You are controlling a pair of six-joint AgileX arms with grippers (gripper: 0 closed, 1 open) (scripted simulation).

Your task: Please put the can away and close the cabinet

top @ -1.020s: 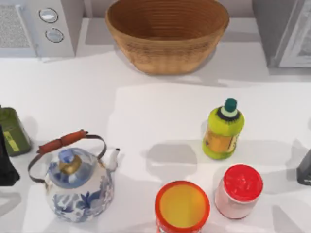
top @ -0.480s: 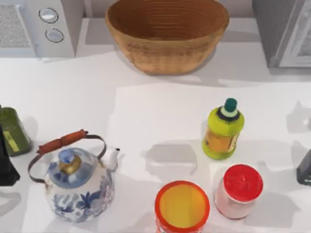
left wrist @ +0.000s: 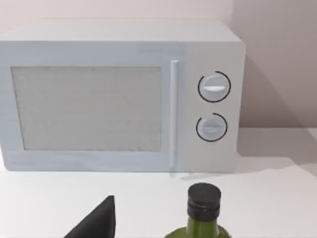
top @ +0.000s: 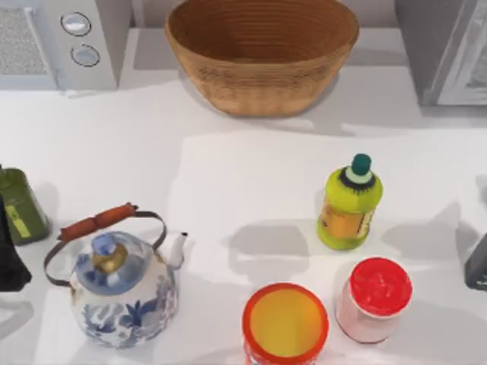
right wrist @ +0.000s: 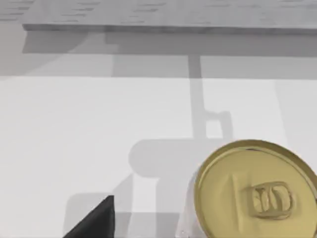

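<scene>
The can [right wrist: 255,198], silver with a gold top, stands upright on the white table close below my right wrist camera, with one dark fingertip [right wrist: 94,223] beside it and apart from it. My right gripper [top: 478,262] is a dark shape at the table's right edge. The grey cabinet [top: 445,49] stands at the back right, and its lower edge [right wrist: 168,15] lies beyond the can. My left gripper [top: 9,258] sits parked at the left edge, next to a green bottle [top: 21,205].
A wicker basket [top: 262,53] stands at the back centre and a microwave [top: 72,38] at the back left. A blue-and-white kettle [top: 122,285], a yellow-green bottle [top: 348,205], a red-lidded jar [top: 375,298] and an orange-lidded container [top: 285,323] occupy the front.
Shadows on the table's right side have shifted toward the front. The objects and the visible parts of both grippers have stayed in place.
</scene>
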